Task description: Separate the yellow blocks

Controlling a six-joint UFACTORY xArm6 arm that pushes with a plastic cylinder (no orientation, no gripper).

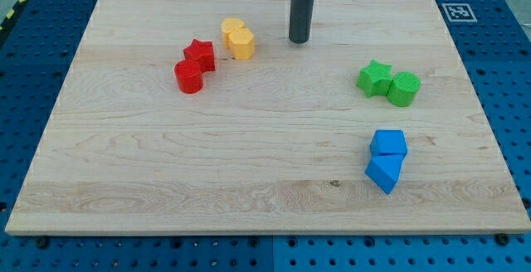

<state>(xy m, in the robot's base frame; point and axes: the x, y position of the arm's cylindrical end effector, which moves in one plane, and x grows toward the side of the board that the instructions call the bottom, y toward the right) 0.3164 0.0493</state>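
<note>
Wooden worktop [249, 139] on blue pegboard. Yellow blocks [238, 38] touch at the view's upper left; the tip [299, 41], a jawless end effector, stands just right. A broadside push risks shifting both together into the red blocks [195, 65].

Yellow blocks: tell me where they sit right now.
The two yellow blocks sit touching each other at the view's upper left of the wooden board, just right of the red star block, with my tip to their right.
</note>
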